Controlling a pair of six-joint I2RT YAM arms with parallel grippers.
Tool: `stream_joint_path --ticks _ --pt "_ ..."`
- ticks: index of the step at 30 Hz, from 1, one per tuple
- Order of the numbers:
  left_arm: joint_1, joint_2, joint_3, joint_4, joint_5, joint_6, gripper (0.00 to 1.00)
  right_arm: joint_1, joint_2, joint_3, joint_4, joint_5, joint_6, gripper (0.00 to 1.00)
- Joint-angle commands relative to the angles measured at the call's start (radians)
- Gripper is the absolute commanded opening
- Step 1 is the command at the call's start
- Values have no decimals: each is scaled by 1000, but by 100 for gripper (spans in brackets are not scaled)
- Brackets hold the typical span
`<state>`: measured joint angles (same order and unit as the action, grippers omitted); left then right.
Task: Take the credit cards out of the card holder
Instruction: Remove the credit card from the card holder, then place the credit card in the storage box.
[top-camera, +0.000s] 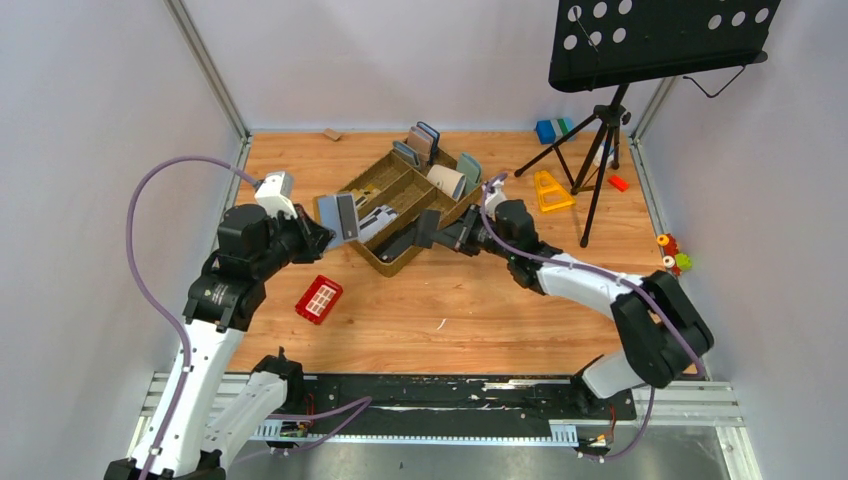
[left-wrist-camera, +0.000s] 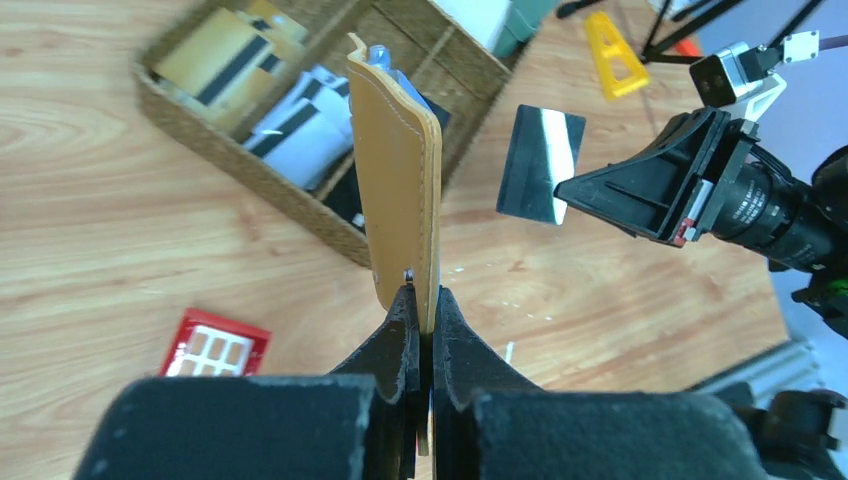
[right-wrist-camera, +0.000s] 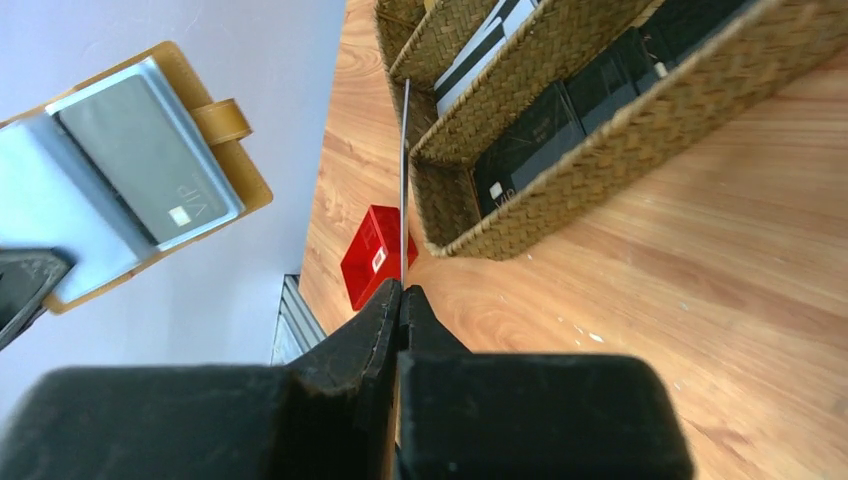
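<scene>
Closest in: left tool (left-wrist-camera: 422, 300) pinched narrow on the bottom edge of the card holder (left-wrist-camera: 400, 170). Right tool (right-wrist-camera: 403, 290) likewise narrow, clamped on one credit card (right-wrist-camera: 404, 180), seen edge-on from its own wrist.

Table (top-camera: 480, 310): wood-grain, carries everything. Landmark: the wicker tray (top-camera: 400, 262), with dark and pale cards lying in its compartments.

Card holder: held upright in the air, off the tray's left corner, clear of the table. Open inner face turned toward the tray and the right arm.

Pulled card: in the air over the tray's near wall, well apart from the holder.

Second card (right-wrist-camera: 150, 165): grey, seated in the holder's slot, nearly its whole face showing.

Red basket (top-camera: 319, 298): on the table, near side of the tray, below the holder.

Judgement: one card is out, at least one to go. To do it well:
- release the held card low over the tray so it does not skid;
- keep the left clamp firm and the slot facing the tray;
- grip the exposed part of the grey card;
- draw straight along the slot, no twisting, or the holder may pivot in the pinch.
</scene>
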<state>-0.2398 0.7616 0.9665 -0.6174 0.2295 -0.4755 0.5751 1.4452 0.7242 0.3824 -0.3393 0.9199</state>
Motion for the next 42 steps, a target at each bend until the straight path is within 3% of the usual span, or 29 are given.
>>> stream_joint_path --ticks 1,13,22,24,28,35,42 --pt "4 -17 52 -99 -142 100 0 53 82 102 83 122 63 0" --pt "4 -39 46 -96 -182 113 0 202 257 200 102 385 167 0" --pt "4 -46 48 -107 -174 132 0 238 354 238 116 451 204 1" --pt "4 -46 43 -104 -168 129 0 239 372 252 110 456 207 5" --pt "4 -44 34 -97 -150 124 0 240 388 289 100 428 174 39" --pt "4 -37 23 -61 -27 101 0 239 236 198 72 483 55 60" --pt "4 -38 -100 128 290 -2 0 232 -20 87 -55 457 -175 85"
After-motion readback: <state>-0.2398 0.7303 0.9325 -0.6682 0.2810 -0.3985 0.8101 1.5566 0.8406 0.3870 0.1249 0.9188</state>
